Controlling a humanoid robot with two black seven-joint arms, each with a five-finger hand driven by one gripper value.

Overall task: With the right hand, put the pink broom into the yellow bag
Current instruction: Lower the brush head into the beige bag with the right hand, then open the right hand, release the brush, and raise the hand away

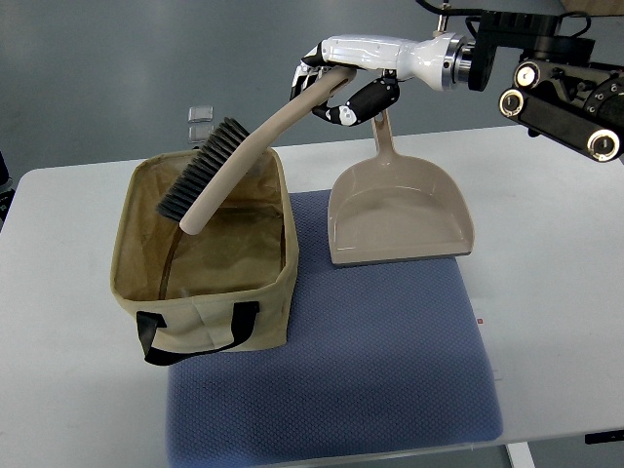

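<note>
My right hand (pixel 330 90) comes in from the upper right and is shut on the handle end of a pale pink-beige broom (pixel 237 161). The broom slants down to the left, and its head with dark grey bristles (pixel 200 170) hangs over the open mouth of the yellowish fabric bag (pixel 200 314). The bag stands on the left part of a blue mat and has black strap handles. The broom head is above the bag's inside, near its back left part; I cannot tell whether it touches the lining. Only a bit of my left arm shows, at the left edge.
A matching beige dustpan (pixel 400 219) lies on the blue mat (pixel 370 370) right of the bag, its handle pointing away under my hand. A small clear container (pixel 200 124) stands behind the bag. The white table (pixel 556 273) carries everything.
</note>
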